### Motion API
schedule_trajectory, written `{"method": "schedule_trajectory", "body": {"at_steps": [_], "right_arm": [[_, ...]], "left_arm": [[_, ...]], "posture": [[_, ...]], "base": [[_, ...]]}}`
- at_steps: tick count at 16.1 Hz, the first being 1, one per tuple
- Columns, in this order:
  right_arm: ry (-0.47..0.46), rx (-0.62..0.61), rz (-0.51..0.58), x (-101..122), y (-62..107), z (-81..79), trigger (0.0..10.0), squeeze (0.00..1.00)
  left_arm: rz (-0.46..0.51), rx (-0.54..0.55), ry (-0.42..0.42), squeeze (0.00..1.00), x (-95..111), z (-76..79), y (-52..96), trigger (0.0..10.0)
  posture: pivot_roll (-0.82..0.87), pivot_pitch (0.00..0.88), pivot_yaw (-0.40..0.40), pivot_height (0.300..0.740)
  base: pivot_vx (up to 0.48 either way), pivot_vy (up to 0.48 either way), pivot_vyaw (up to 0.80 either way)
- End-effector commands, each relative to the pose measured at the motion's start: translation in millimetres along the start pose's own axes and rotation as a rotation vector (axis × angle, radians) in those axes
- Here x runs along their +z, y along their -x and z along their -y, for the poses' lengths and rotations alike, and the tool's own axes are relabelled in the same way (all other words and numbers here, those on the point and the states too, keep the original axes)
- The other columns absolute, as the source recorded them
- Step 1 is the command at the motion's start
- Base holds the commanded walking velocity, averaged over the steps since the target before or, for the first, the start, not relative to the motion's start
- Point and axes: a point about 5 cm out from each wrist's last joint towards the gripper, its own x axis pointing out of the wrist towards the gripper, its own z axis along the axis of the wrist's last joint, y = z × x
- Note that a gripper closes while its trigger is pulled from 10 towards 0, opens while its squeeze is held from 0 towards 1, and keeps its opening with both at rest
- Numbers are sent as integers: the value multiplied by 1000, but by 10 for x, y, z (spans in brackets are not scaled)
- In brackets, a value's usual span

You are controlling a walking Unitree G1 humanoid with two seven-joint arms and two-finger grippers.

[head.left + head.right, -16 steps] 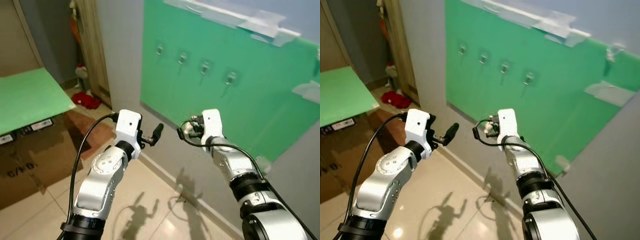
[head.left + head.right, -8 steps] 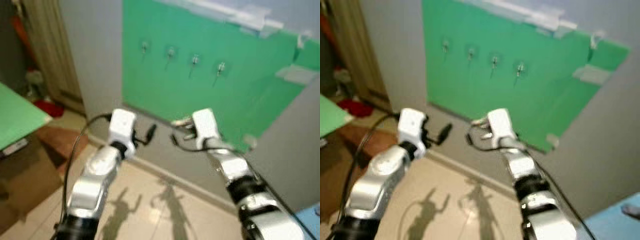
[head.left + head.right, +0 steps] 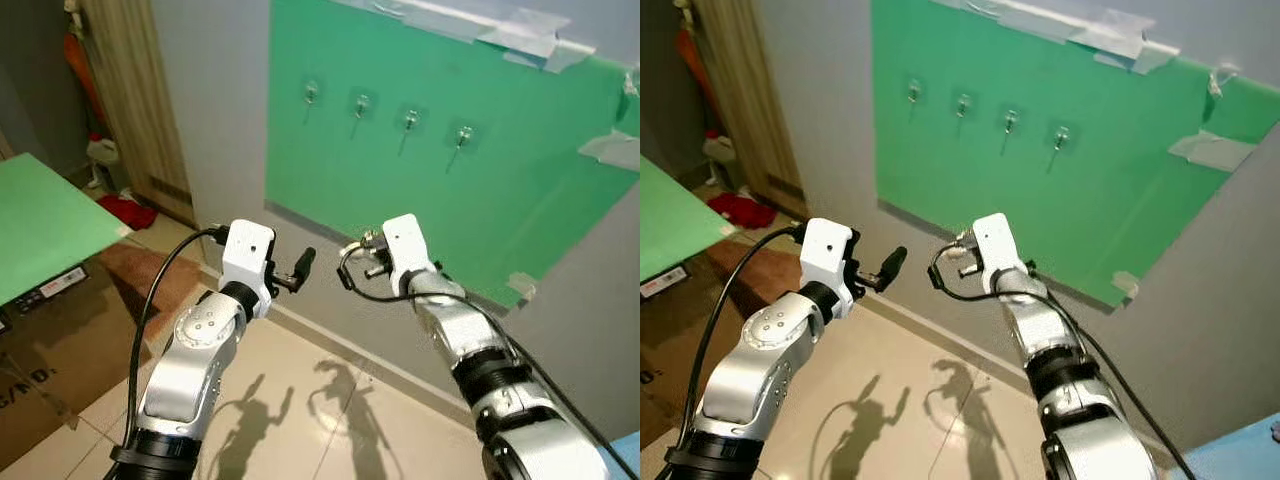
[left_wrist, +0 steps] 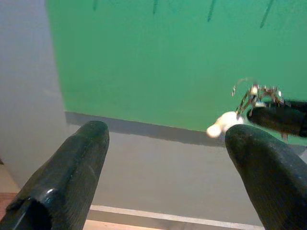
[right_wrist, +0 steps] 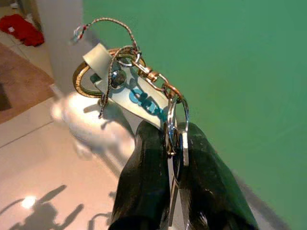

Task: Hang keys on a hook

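The right gripper (image 5: 175,158) has its fingers pinched tight on the keys (image 5: 125,88), whose ring juts forward beyond the tips, the hooks (image 3: 410,120) lying above and ahead on the green board (image 3: 520,200).

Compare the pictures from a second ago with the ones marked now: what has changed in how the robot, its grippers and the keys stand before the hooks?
The camera has shifted: the green board with its four hooks now sits more squarely ahead. Nothing was picked up or released. The right gripper stays shut on the keys, held before the wall below the hooks. The left gripper stays open and holds nothing.
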Motion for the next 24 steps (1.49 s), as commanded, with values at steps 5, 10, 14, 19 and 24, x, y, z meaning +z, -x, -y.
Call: {"method": "schedule_trajectory", "body": {"at_steps": [5,10,14,19,24], "right_arm": [[101,-45,163,397,-21,82,0,0],[116,-36,173,419,-35,37,0,0],[113,-39,186,430,-27,39,0,0],[52,-57,205,587,-20,44,0,0],[5,-67,179,508,106,63,0,0]], "left_arm": [[83,-29,-77,0,166,85,-20,10000],[90,-47,-69,0,156,104,-13,10000],[95,-52,-63,0,163,115,-4,10000],[110,-20,-20,0,228,97,70,10000],[77,17,28,0,198,104,180,10000]], "posture": [[47,7,-85,740],[48,3,-85,740],[44,14,-83,740],[7,113,-79,740],[-31,196,-67,740]], "base": [[255,0,0],[441,0,-89],[446,0,0],[0,0,0],[0,0,0]]}}
